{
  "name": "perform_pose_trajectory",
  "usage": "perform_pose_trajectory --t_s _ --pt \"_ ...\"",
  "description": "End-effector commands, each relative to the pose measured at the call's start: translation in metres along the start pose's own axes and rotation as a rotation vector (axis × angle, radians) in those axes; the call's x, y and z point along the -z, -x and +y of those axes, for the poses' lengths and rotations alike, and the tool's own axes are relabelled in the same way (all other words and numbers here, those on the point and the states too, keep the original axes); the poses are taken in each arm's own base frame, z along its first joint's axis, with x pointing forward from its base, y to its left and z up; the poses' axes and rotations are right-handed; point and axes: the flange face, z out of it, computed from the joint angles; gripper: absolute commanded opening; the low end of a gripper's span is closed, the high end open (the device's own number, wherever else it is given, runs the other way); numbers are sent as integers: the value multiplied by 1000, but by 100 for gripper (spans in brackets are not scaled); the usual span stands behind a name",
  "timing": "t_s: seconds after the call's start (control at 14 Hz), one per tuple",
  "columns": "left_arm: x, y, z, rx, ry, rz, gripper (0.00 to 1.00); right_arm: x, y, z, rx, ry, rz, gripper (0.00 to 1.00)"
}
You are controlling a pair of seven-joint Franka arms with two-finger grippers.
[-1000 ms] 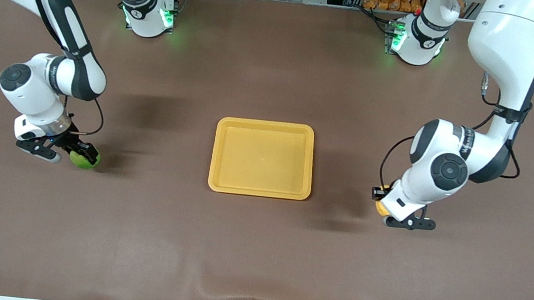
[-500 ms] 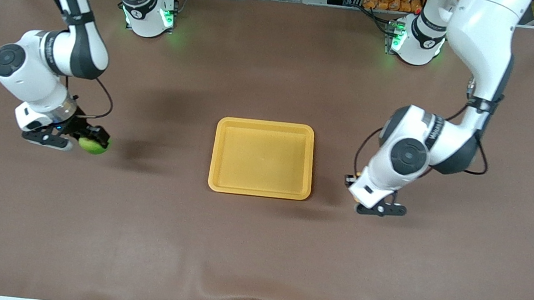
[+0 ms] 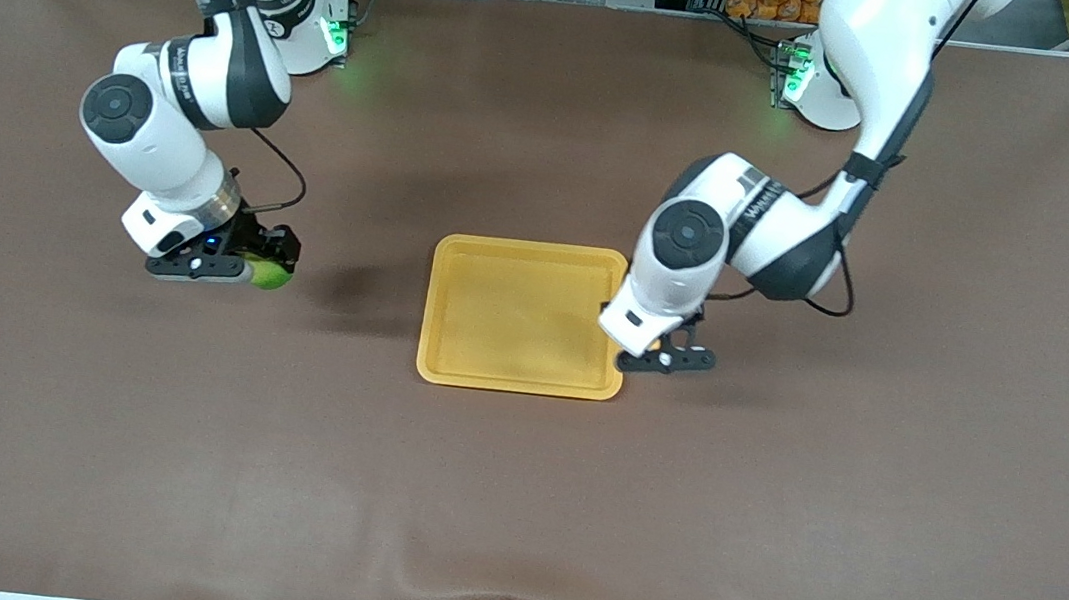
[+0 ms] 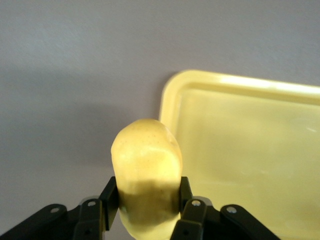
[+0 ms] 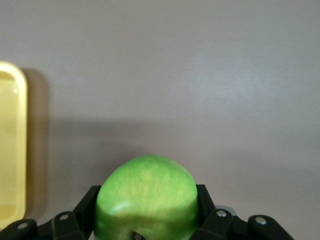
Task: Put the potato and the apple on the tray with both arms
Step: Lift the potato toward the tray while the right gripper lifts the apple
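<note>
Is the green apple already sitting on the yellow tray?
No, the apple is held up in the right gripper over the bare brown table, with the tray off to the side.

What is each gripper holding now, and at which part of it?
The left gripper holds the potato, its jaws on the two sides of one end. The right gripper holds the apple, jaws on its two sides.

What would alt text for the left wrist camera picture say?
A pale yellow potato is clamped in the left gripper, whose black fingers press on either side of it. It hangs over the brown table beside a corner of the yellow tray.
</note>
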Motion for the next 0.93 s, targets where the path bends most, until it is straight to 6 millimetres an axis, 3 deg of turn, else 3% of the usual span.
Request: perform_pose_trajectory --t_s 0.0,0.14,0.29,0.43,0.64,0.86 --pt "-1 14 21 38 -5 -14 0 15 13 -34 70 -8 -6 0" --pt "-17 33 36 10 -22 -35 0 19 20 -67 130 -19 0 0" --pt "-29 51 48 -34 -30 -60 0 18 25 -87 138 -39 -6 0" --pt "-49 62 54 -63 -51 -80 0 18 24 -93 71 -116 -22 0" --pt "-61 76 66 -94 -61 -81 0 9 10 -100 69 -135 -32 0" --pt "-73 82 70 -102 -72 -92 0 7 -2 -127 347 -145 -5 0"
